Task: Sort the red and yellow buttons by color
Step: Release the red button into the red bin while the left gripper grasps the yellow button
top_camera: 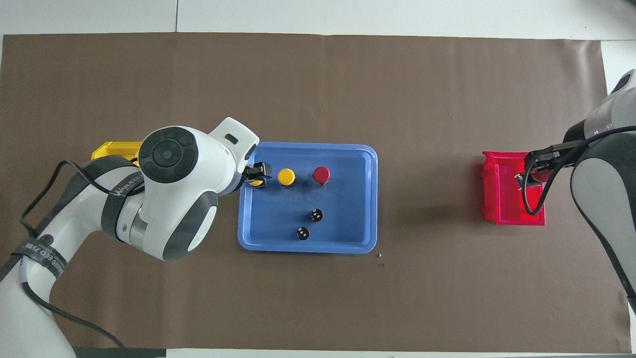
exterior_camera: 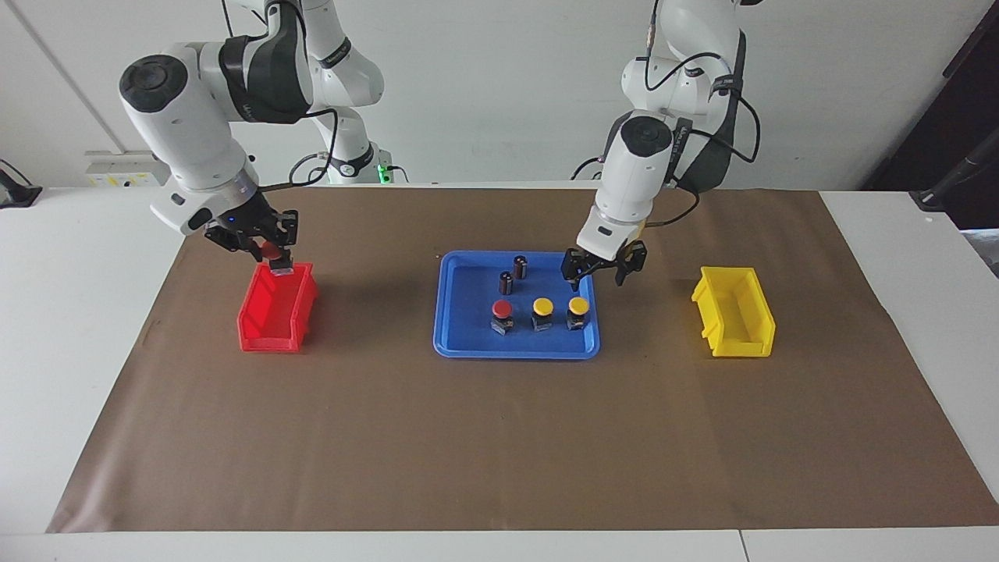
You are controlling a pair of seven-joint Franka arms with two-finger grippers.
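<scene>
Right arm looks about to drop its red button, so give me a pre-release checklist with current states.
1. right gripper shut on the red button: ok.
2. Held button over the red bin: ok, it hangs above the bin.
3. Red bin upright: ok.
4. left gripper clear of the release area: ok, it is up over the blue tray at the left arm's end, above the end yellow button.
5. Left gripper open: ok.
6. Still in the tray: second red button, other yellow button, two dark cylinders: ok.
</scene>
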